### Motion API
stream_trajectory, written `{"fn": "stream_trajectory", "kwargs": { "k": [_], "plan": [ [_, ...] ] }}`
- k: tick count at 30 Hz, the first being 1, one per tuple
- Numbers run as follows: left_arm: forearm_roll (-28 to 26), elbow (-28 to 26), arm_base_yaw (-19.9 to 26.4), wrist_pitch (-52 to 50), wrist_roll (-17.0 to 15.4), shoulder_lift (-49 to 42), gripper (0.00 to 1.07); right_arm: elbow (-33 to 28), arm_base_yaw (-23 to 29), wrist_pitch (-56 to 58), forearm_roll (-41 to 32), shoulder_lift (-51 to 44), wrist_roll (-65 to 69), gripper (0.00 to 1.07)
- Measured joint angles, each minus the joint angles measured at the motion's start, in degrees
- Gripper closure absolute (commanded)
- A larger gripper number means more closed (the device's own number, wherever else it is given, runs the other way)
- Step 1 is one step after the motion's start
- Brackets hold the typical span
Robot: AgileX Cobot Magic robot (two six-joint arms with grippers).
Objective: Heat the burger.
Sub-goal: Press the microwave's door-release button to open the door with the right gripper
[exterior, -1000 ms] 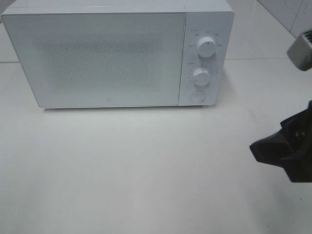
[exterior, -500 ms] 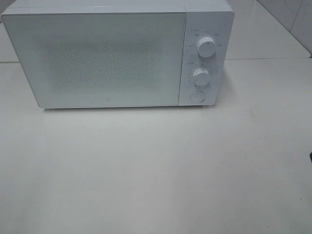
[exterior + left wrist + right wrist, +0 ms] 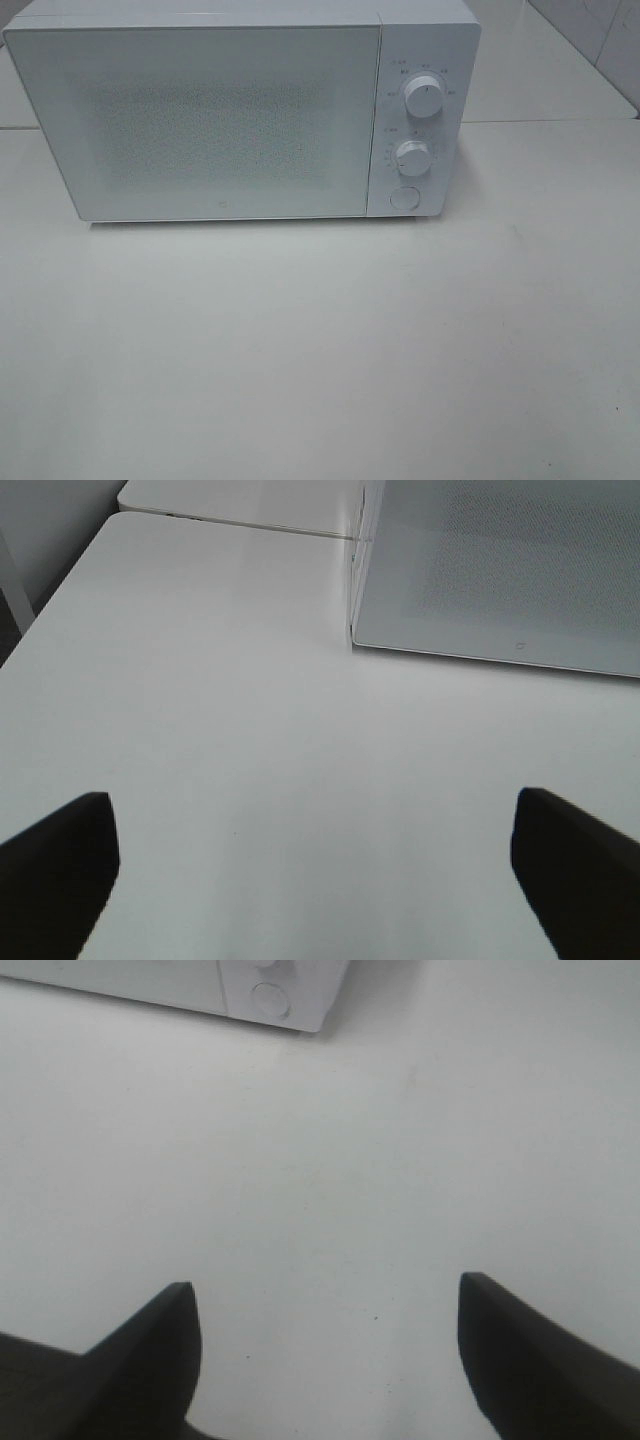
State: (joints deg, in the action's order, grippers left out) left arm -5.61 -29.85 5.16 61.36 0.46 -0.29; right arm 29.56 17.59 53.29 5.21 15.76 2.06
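Ahead of the right gripper (image 3: 325, 1290), past a bare stretch of white table (image 3: 330, 1160), stands the control-panel end of the microwave (image 3: 180, 975) with its round button (image 3: 270, 1000). Both fingers of this gripper are spread wide with nothing between them. Ahead of the left gripper (image 3: 312, 815), likewise spread and empty, lies the opposite lower corner of the microwave's door (image 3: 500, 570), which is shut. Neither gripper appears in the overhead view, where two dials (image 3: 424, 97) sit above the button.

Burger: not visible in any view. The frosted door hides the cavity, so whether it lies inside cannot be told.

Step in hand, as judged: with the door shut and both grippers free, the work concerns the panel or the door. It most likely falls to the right gripper, which faces the button.

Good practice:
- Bring the fingers together before pressing, so that one blunt tip meets the button's centre squarely rather than straddling it.
- Push straight in, since an oblique push could slide the cabinet across the smooth table.
- If the door springs outward, it would probably swing toward the left gripper, which should keep back from that corner.
- Should a dial be the target instead, grip it across its rim and turn without pulling.
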Motion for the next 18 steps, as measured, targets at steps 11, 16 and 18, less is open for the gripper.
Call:
{"fn": "stream_trajectory", "kwargs": {
  "k": [11,16,18],
  "plan": [
    [0.00,0.00,0.00,0.00,0.00,0.00,0.06,-1.32,-7.91,1.55,0.00,-11.23,0.00,0.38],
    [0.00,0.00,0.00,0.00,0.00,0.00,0.06,-1.32,-9.17,1.66,0.00,-15.41,0.00,0.38],
    [0.00,0.00,0.00,0.00,0.00,0.00,0.06,-1.32,-9.17,1.66,0.00,-15.93,0.00,0.38]
  ]
}}
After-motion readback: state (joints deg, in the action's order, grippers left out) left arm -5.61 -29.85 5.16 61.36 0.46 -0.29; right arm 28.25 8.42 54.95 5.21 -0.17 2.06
